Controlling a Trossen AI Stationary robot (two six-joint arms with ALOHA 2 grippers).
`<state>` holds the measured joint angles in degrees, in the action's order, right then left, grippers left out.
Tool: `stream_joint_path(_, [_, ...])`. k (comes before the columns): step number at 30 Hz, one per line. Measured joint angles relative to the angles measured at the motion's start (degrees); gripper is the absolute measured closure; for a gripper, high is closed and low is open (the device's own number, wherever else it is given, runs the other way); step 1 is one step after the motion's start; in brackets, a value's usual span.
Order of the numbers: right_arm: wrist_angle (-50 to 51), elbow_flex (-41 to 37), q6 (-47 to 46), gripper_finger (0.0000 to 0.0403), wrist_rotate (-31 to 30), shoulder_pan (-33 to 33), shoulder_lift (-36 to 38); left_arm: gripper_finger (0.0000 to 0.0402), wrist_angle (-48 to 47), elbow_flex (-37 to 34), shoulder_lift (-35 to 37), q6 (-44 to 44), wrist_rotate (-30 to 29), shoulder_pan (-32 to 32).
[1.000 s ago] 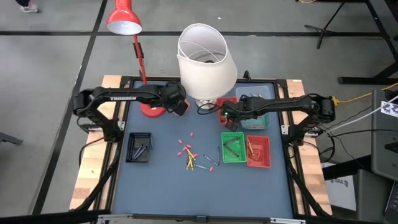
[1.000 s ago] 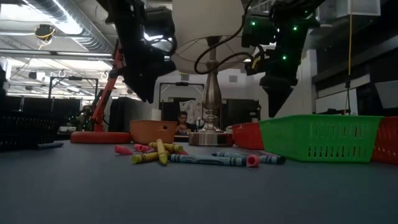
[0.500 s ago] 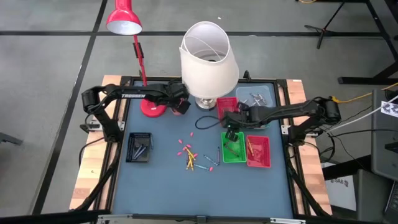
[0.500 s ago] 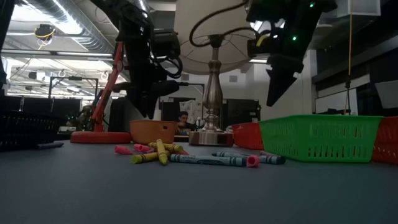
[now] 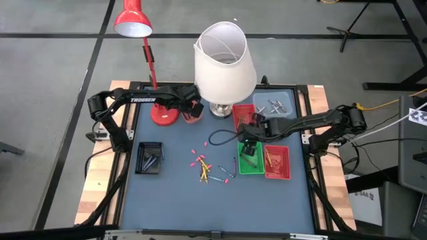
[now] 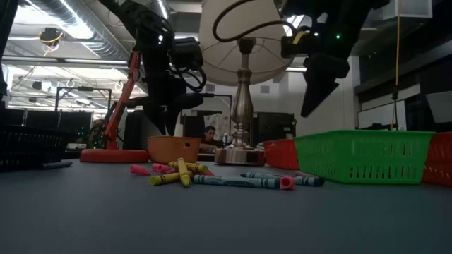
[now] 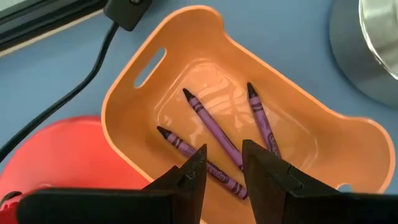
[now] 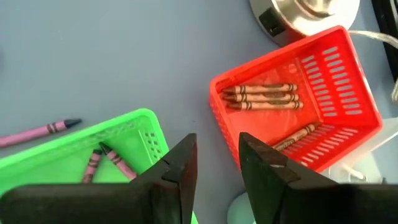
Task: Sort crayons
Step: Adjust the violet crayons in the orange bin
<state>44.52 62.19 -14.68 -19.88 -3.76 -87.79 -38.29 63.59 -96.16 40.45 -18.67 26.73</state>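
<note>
High view: right pincer point(image 5: 249, 142) has swung nearer, over the green tray point(image 5: 251, 163); loose crayons point(image 5: 205, 168) remain mid-desk, sorting unfinished. Wrist views: left pincer point(image 7: 222, 163) slightly open, empty over orange bin point(image 7: 134, 93) holding purple crayons; right pincer also parted, empty.

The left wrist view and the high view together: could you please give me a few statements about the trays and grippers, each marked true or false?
1. The orange tray holds three purple crayons. True.
2. The left gripper grips a crayon. False: its jaws are open and empty above the tray.
3. The right gripper hangs by the green tray. True.
4. The loose crayons lie inside the black tray. False: they lie on the table, right of it.
</note>
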Motion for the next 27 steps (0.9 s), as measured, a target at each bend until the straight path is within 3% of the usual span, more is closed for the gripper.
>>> stream_joint_path(11, [-1.06, 0.0, 0.0, 0.0288, -0.02, 0.01, 0.0, 0.0315, -0.04, 0.0, 0.0, 2.55, 2.91, 0.62])
stream_joint_path(27, [-0.95, 0.0, 0.0, 0.0288, 0.0, 0.01, -0.04, 0.0315, 1.27, 0.0, -4.67, 2.7, 0.64, -0.93])
